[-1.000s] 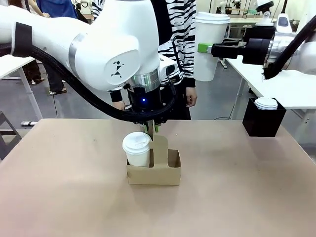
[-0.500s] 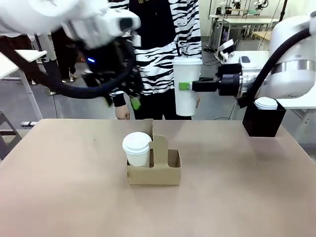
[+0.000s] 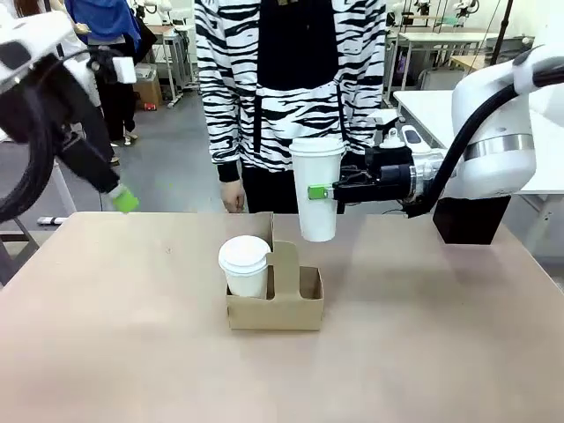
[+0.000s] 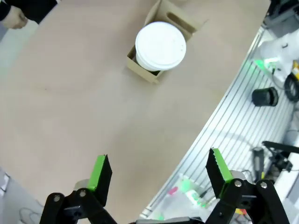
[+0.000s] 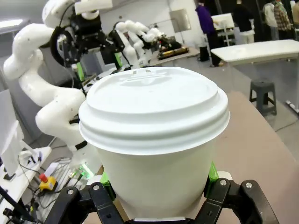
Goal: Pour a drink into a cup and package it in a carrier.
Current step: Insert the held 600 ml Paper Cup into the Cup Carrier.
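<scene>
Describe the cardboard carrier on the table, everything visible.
The small brown cardboard drink carrier sits flat near the middle of the tan table, with two slots either side of an upright centre handle panel that has a cut-out grip slot. Its left slot holds a white lidded paper cup; the right slot is empty. A second tall white lidded cup, gripped by the right hand, hangs above and just behind that empty slot, not touching the carrier.

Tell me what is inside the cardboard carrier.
One lidded white cup sits in the left slot of the carrier; the right slot is empty. The lid hides the cup's contents, and the carrier wall covers its base.
</scene>
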You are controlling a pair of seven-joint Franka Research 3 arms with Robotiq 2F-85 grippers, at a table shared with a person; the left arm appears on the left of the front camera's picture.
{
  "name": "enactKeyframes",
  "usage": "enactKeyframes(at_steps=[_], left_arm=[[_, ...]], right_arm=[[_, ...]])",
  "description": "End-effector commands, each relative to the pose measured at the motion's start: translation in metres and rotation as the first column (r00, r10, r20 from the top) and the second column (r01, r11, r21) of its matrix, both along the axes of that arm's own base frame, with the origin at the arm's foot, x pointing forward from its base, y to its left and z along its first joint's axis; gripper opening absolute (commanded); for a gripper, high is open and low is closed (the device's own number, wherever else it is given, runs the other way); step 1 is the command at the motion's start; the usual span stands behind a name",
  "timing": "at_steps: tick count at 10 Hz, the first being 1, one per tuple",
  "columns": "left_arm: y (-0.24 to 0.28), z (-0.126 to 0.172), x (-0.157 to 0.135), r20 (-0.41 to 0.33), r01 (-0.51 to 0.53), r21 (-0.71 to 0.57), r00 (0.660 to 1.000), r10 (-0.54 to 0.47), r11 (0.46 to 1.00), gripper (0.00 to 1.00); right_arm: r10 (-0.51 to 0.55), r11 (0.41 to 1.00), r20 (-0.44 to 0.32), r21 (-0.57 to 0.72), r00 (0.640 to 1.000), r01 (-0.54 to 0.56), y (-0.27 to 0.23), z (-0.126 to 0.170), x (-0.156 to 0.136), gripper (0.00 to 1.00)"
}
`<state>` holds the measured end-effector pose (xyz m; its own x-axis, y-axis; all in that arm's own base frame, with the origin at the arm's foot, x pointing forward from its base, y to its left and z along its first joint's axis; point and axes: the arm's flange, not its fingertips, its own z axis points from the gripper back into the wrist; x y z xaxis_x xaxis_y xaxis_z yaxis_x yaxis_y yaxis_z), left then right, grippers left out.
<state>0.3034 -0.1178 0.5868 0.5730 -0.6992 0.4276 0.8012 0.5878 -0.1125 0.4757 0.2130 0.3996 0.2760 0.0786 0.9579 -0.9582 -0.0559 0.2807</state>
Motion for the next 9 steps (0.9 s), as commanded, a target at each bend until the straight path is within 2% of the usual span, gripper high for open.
enactKeyframes(at_steps=[1, 2, 3, 4, 5, 6, 7, 8, 9], left_arm=[[-0.007, 0.012, 0.004, -0.020, -0.036, -0.001, 0.999, 0.036, 0.999, 1.00], [-0.007, 0.012, 0.004, -0.020, -0.036, -0.001, 0.999, 0.036, 0.999, 1.00], [0.000, -0.002, 0.000, -0.001, 0.002, 0.002, 1.000, -0.002, 1.000, 1.00], [0.011, -0.020, 0.005, 0.001, 0.096, -0.038, 0.995, -0.096, 0.995, 1.00], [0.027, -0.037, 0.010, 0.016, 0.116, -0.073, 0.993, -0.115, 0.991, 1.00], [0.038, -0.052, 0.010, 0.078, 0.174, -0.092, 0.983, -0.167, 0.980, 1.00], [0.048, -0.064, 0.012, 0.115, 0.175, -0.073, 0.979, -0.166, 0.982, 1.00], [0.056, -0.075, 0.012, 0.160, 0.223, -0.046, 0.964, -0.213, 0.974, 1.00], [0.065, -0.085, 0.014, 0.223, 0.311, -0.020, 0.928, -0.299, 0.950, 1.00]], right_arm=[[-0.032, 0.999, -0.034, -0.017, 0.999, 0.032, -0.002, 0.012, 0.001, 0.81], [-0.032, 0.999, -0.034, -0.017, 0.999, 0.032, -0.002, 0.012, 0.001, 0.81], [-0.008, 1.000, -0.008, -0.004, 1.000, 0.008, -0.002, 0.001, 0.001, 0.81], [0.038, 0.996, 0.028, 0.074, 0.999, -0.040, -0.005, -0.007, 0.000, 0.81], [0.062, 0.994, 0.053, 0.088, 0.997, -0.067, 0.004, -0.020, 0.000, 0.81], [0.070, 0.991, 0.082, 0.105, 0.994, -0.078, 0.009, -0.031, -0.003, 0.81], [0.081, 0.986, 0.103, 0.135, 0.991, -0.095, 0.013, -0.038, -0.006, 0.81], [0.099, 0.982, 0.111, 0.152, 0.989, -0.116, 0.015, -0.046, -0.008, 0.81], [0.116, 0.976, 0.114, 0.169, 0.987, -0.135, 0.020, -0.053, -0.010, 0.81]])
